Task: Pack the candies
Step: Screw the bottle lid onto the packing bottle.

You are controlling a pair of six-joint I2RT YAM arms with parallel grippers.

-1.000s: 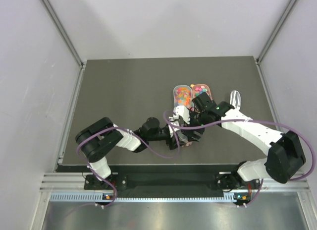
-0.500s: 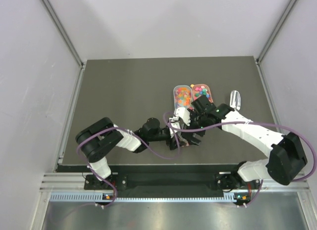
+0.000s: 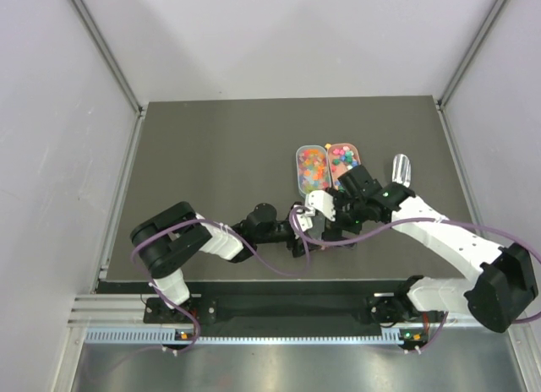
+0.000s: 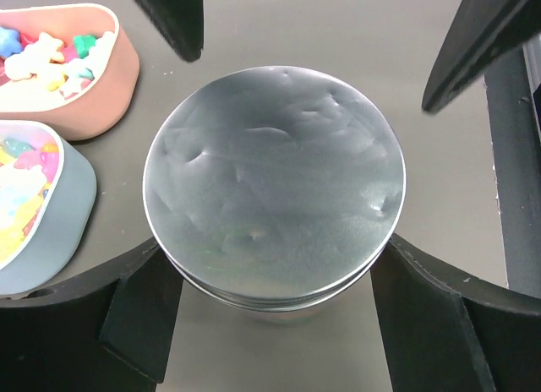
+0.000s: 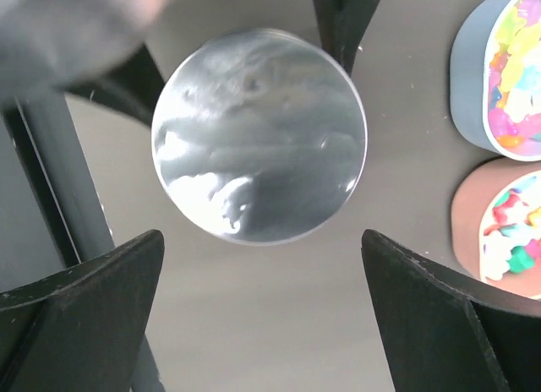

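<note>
The left claw (image 4: pixel 275 265) grips the cup (image 4: pixel 275 312) by its sides, just under the lid (image 4: pixel 270 181) that sits on top. The right claw (image 5: pixel 262 240) hangs over that lid with its jaws spread wide, touching nothing. The candies (image 4: pixel 51 50) lie in a pink tub (image 4: pixel 118 79) and a grey tub (image 4: pixel 72 215) just beside the cup. The foggy lid hides whatever is inside. If the lid only rests there unsnapped, I'd worry that any lift or tilt pops it off and spills the lot.
</note>
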